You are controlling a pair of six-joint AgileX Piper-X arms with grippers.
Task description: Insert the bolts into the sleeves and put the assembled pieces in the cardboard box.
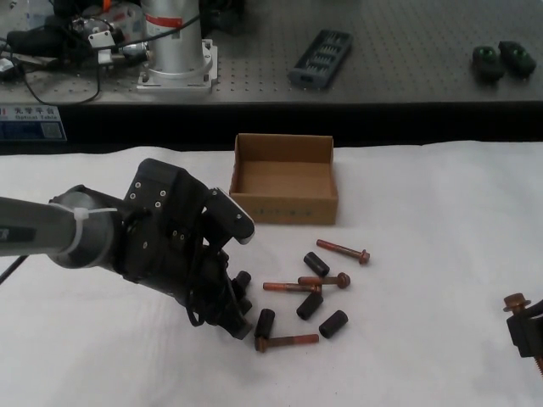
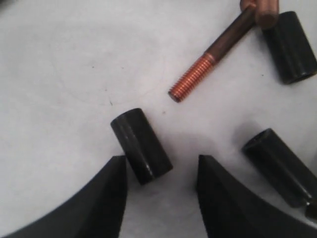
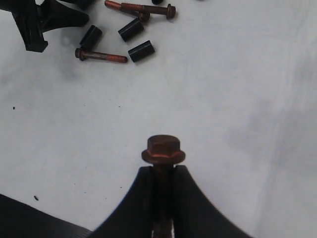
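Bolt (image 3: 163, 154) clenched lengthwise in R hand (image 3: 163, 173), head poking out; L hand (image 2: 159, 159) released, straddling flat-lying sleeve (image 2: 141, 146).

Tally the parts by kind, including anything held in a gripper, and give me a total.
bolts: 5 (4 loose, plus one bolt held in the right gripper)
black sleeves: 5 in sight; the left gripper may hide more
cardboard box: 1
Total: 11
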